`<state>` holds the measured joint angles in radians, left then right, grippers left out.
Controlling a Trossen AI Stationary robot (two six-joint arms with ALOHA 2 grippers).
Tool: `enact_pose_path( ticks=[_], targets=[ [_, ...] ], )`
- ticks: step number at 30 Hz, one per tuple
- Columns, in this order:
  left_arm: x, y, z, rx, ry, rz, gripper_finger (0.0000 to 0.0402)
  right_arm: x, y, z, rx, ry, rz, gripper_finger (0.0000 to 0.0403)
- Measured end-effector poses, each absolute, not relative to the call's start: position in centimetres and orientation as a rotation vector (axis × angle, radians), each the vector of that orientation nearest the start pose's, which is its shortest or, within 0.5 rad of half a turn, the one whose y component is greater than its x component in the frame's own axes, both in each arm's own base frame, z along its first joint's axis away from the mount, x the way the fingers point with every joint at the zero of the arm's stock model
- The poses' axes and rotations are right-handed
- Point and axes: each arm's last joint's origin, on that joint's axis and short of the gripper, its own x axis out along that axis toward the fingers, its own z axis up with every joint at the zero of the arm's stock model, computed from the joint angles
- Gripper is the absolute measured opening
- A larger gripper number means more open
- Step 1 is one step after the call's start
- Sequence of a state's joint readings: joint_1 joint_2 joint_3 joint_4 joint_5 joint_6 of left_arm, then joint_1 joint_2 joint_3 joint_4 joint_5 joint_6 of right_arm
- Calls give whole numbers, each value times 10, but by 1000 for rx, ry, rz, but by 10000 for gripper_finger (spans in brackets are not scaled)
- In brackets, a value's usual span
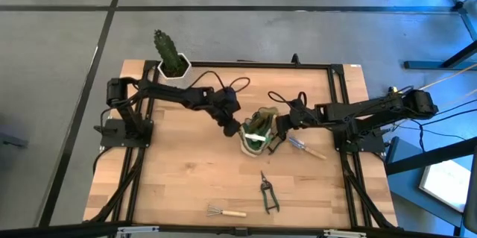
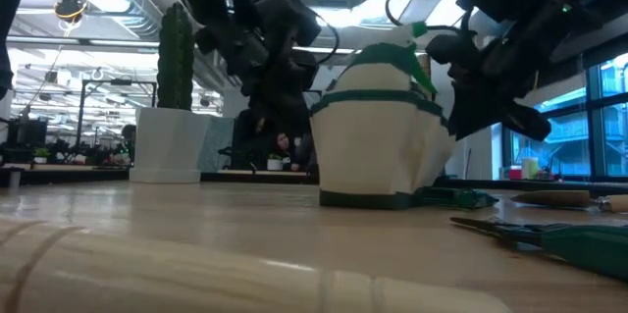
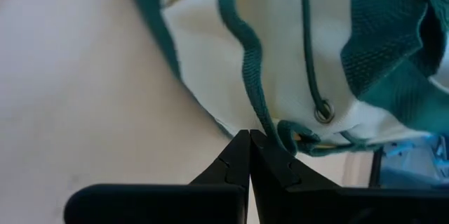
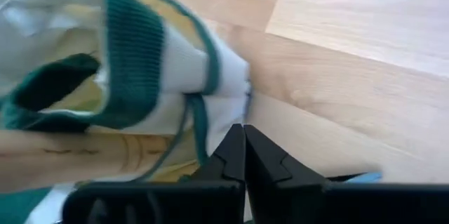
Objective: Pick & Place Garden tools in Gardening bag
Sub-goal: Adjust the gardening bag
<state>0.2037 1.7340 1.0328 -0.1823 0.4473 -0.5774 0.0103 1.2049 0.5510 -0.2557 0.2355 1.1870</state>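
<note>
- Two dark grippers flank the soft cream-and-green fabric gardening bag (image 1: 256,135) at mid-table.
- Left gripper (image 3: 249,138), fingers pressed together, meets the bag's green strap.
- Right gripper (image 4: 243,131), fingers together, touches its opposite side.

Pale wood-plank counter (image 1: 186,178) w/ black frame is standing on grey concrete floor (image 1: 59,51) crossed by dark seam lines. Rm beyond: ceiling strip lights (image 2: 108,33) are glowing; large windows (image 2: 603,107) are admitting blue daylight at one side.
</note>
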Motion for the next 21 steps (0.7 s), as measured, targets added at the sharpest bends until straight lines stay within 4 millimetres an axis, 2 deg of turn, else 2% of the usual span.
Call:
enact_pose_path(
  ticks=[14, 18, 21],
  targets=[
    [353, -3, 183, -829, 923, -103, 2, 217, -30, 175, 941, 647, -696, 0],
    [353, -11, 183, -834, 929, -109, 1, 218, -36, 177, 940, 626, -681, 0],
    [348, -9, 188, -833, 941, -79, 2, 218, -37, 177, 946, 617, -676, 0]
  ],
)
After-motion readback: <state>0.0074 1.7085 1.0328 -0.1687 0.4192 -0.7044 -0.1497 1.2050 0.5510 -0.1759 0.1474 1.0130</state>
